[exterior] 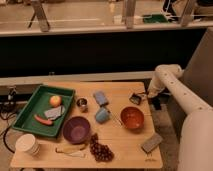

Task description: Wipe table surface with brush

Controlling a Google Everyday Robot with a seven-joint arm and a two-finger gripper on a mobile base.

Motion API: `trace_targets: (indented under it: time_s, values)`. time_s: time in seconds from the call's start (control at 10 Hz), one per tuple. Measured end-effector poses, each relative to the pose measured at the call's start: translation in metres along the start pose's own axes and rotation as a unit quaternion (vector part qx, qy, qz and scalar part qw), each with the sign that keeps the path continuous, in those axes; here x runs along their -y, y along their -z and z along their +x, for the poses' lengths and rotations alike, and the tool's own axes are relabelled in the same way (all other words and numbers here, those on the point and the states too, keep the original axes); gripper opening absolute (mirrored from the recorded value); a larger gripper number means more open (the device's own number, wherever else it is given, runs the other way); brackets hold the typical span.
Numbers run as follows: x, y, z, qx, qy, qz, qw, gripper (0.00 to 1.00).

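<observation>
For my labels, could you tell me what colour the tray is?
Green, in the camera view; the gripper is by the brush.

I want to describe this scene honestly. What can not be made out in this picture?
Camera view: the gripper, at the right edge of the table surface, is partly covered by its own wrist; whether it touches the brush cannot be told.
Camera view: the inside of the metal cup is too small to judge.
Camera view: the arm is cut off by the right edge.
</observation>
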Motion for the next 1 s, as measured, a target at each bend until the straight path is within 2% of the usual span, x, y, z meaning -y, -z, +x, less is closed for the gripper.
trace_targets:
  time_s: [0.3, 0.5, 0.8, 1.0]
  values:
    - [0.01, -0.007, -0.051, -0.003, -0.003, 0.005, 1.0, 0.0]
    - [0.011, -0.01, -0.095, 0.007, 0.008, 0.006, 0.9999, 0.0]
    - [-0.006, -0.006, -0.131, 0.038, 0.038, 0.003, 0.9986, 0.0]
    - [-0.023, -0.002, -0.141, 0.054, 0.067, -0.001, 0.9963, 0.0]
